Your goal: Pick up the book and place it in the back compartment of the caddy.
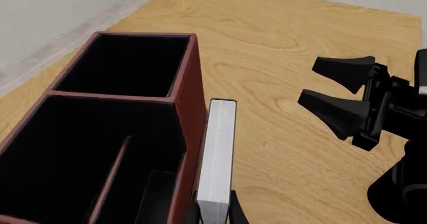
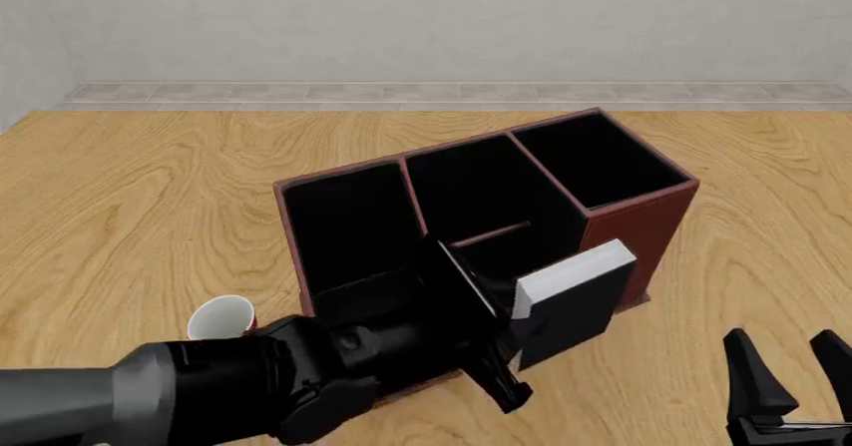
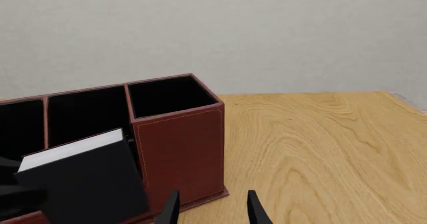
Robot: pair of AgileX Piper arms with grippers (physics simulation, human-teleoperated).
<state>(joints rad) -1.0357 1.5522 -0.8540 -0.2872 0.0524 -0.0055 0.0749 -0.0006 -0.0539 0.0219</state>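
The caddy (image 2: 639, 228) stands mid-table, reddish-brown with black cells. My left gripper (image 2: 504, 334) is shut on the book (image 2: 576, 301), black with white page edges, and holds it tilted just outside the caddy's near wall, by the tall end cell. In the left wrist view the book (image 1: 218, 154) stands edge-on between my fingers, next to the caddy's wall (image 1: 193, 98). My right gripper (image 2: 788, 381) is open and empty at the near right, apart from the caddy. The right wrist view shows the book (image 3: 87, 189) in front of the caddy (image 3: 177, 144), with the right gripper (image 3: 212, 211) open.
A red-and-white mug (image 2: 223, 318) lies on the table left of the caddy, close to my left arm (image 2: 160, 391). The right gripper (image 1: 340, 96) shows in the left wrist view over bare wood. A wall runs behind the table's far edge.
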